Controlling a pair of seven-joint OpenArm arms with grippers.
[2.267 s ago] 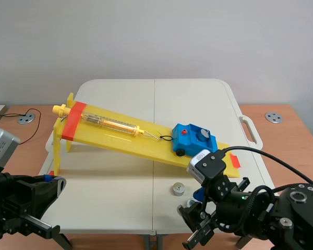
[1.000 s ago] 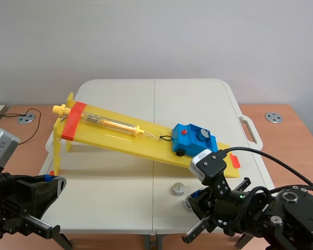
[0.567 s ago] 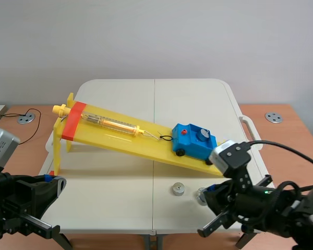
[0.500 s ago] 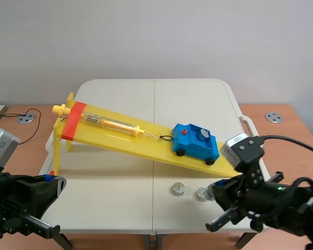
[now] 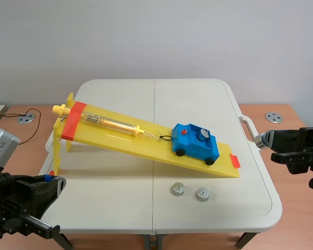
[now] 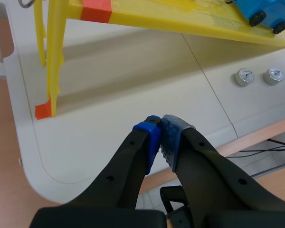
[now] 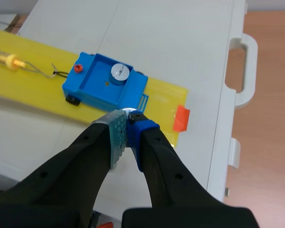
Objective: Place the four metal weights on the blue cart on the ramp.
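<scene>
- Table (image 5: pixel 120 208), white, one. Ramp (image 5: pixel 146 149), yellow, sloping down to the robot's right, with a spring scale (image 5: pixel 112 124) hooked to the cart. What's next in size?
- Arms, two. The left gripper (image 6: pixel 160 132) sits low at the near table edge, pads pressed together on nothing. The right gripper (image 7: pixel 128 118) is out by the table's right edge, closed down to a sliver on a metal weight (image 7: pixel 128 111).
- Then the blue cart (image 5: pixel 190 145)?
- Yes, near the ramp's low end, with one weight (image 5: pixel 203 134) already in its tray. Two more, first loose weight (image 5: pixel 177 189) and second loose weight (image 5: pixel 202 194), lie near each other on the table just below the ramp. That makes four.
- How would they handle?
- My guess: small solid discs, heavy for their size, hard and smooth, so apt to slip. Pinch across the rim, squarely. Nothing to break, but the cart has wheels and hangs on a spring, so lower each one gently.
- Do the views differ?
- From the scene view the held weight is only a glint at the claw's tip. The right wrist view looks down into the tray and shows bare floor beside the seated weight. The left wrist view alone shows a small fitting on top of each loose weight, too small to name.
</scene>
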